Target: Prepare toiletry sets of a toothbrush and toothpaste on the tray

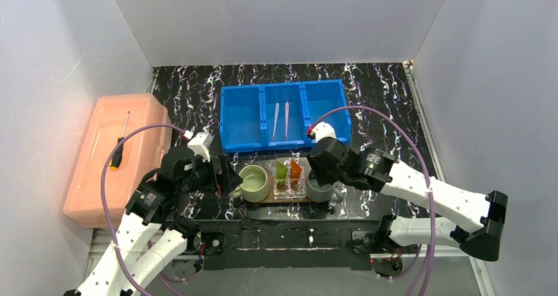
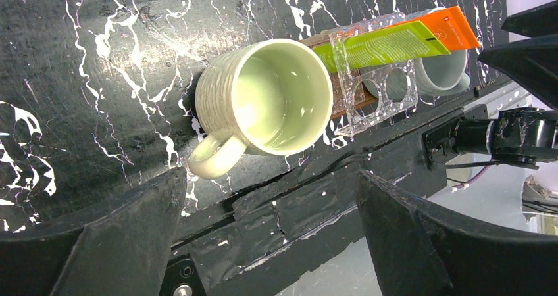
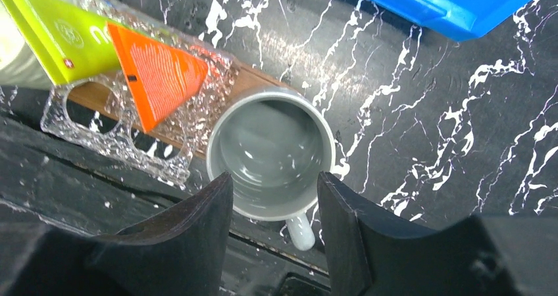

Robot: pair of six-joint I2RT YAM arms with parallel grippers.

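Two pale toothbrushes (image 1: 276, 122) (image 1: 287, 120) lie in the middle compartment of the blue bin (image 1: 241, 122). A lime-green tube (image 2: 381, 46) and an orange tube (image 3: 154, 72) lean in a clear plastic holder (image 2: 378, 92) on the brown tray (image 3: 247, 79), between a green mug (image 2: 263, 98) and a grey mug (image 3: 273, 154). My left gripper (image 2: 270, 177) is wide open and empty, near the green mug's handle over the table. My right gripper (image 3: 274, 177) is open above the grey mug's near rim, with nothing in its gap.
A pink lidded box (image 1: 99, 171) with a screwdriver (image 1: 120, 145) on top stands at the left. The blue bin (image 3: 447, 0) sits just behind the tray. White walls close in the black marbled table (image 1: 388, 105) on three sides.
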